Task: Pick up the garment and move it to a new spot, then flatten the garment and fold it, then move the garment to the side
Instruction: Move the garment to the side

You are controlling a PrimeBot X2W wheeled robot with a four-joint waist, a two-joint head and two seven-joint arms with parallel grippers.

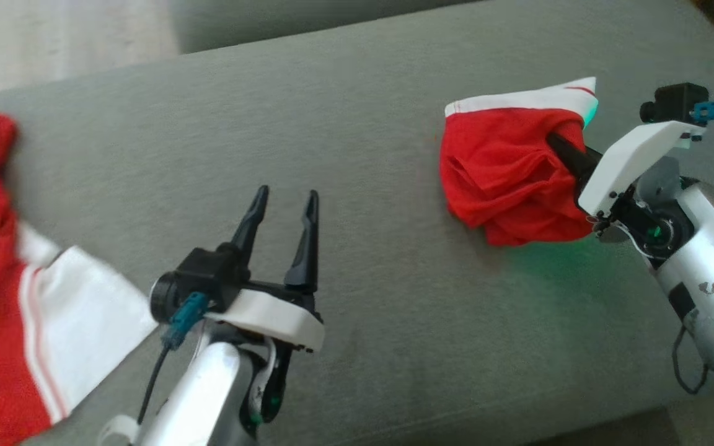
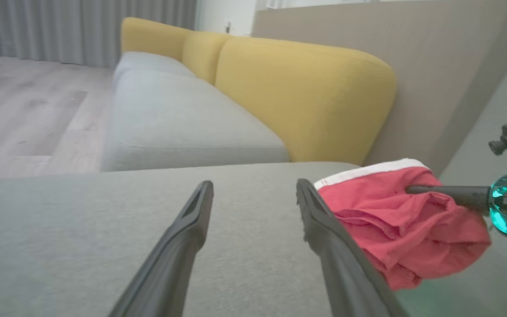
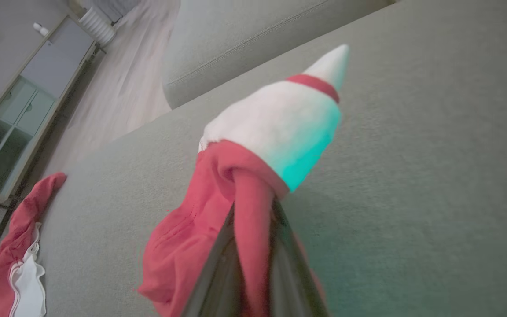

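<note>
A bunched red garment with a white band (image 1: 506, 167) hangs at the right of the grey sofa seat (image 1: 363, 186), with my right gripper (image 1: 558, 145) shut on a fold of it. In the right wrist view the red cloth (image 3: 218, 207) runs between the two fingers (image 3: 211, 273) and its white end sticks up. In the left wrist view the garment (image 2: 394, 220) lies to the right of my left gripper (image 2: 253, 193). My left gripper (image 1: 286, 201) stands open over the bare seat, holding nothing.
A second red and white garment (image 1: 4, 297) lies spread at the seat's left edge, also seen small in the right wrist view as a red and white heap (image 3: 11, 264). A yellow sofa backrest (image 2: 306, 97) and wooden floor (image 2: 29, 110) lie beyond.
</note>
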